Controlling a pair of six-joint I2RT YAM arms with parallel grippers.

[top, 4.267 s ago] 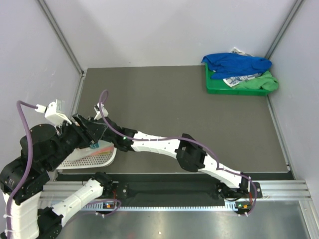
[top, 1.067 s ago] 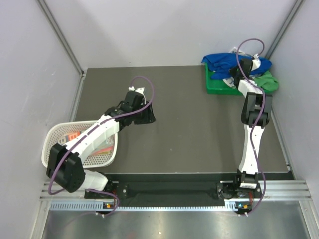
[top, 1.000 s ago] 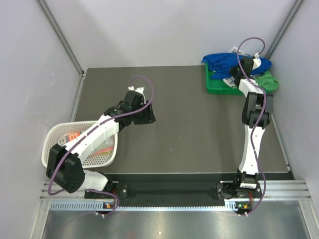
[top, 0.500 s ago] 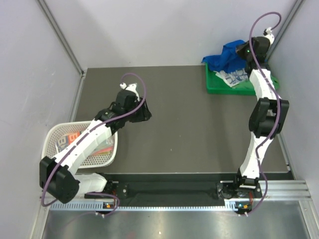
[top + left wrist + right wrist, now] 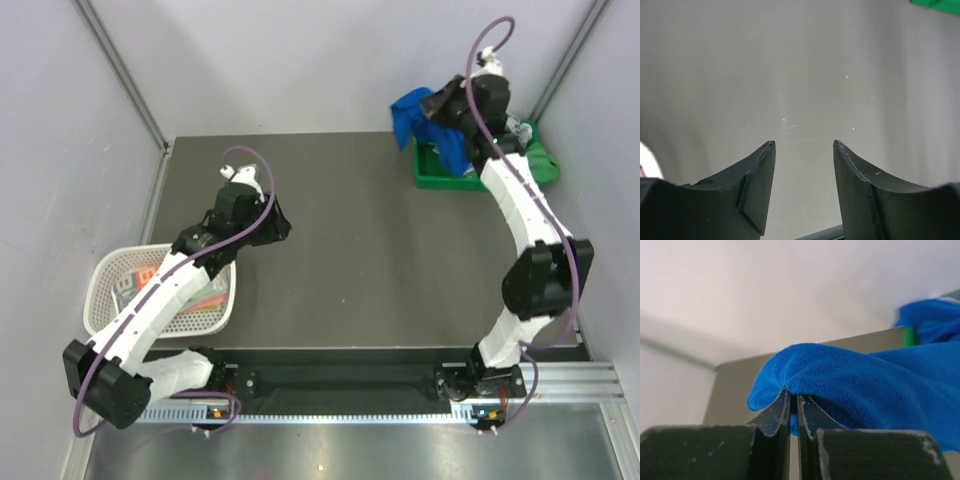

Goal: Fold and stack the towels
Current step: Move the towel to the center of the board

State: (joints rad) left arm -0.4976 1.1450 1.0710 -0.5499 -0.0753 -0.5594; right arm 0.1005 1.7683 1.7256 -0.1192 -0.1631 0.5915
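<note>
Blue towel (image 5: 412, 116), bunched, hangs from the right claw (image 5: 794, 401) clamped on its fold, above the green tray (image 5: 440, 181) at the far right of the worktop (image 5: 380, 230). Left claw (image 5: 804, 146) apart.

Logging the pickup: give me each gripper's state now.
Left gripper: open, holding nothing.
Right gripper: shut on the blue towel.

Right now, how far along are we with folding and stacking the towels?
Nothing looks folded or stacked yet: no towel lies on the table. In hand: the right hand is shut on the blue towel, held up above the green tray. The left hand is open and empty over the table. Left: folding this one, then the green and white patterned cloths in the tray.
</note>
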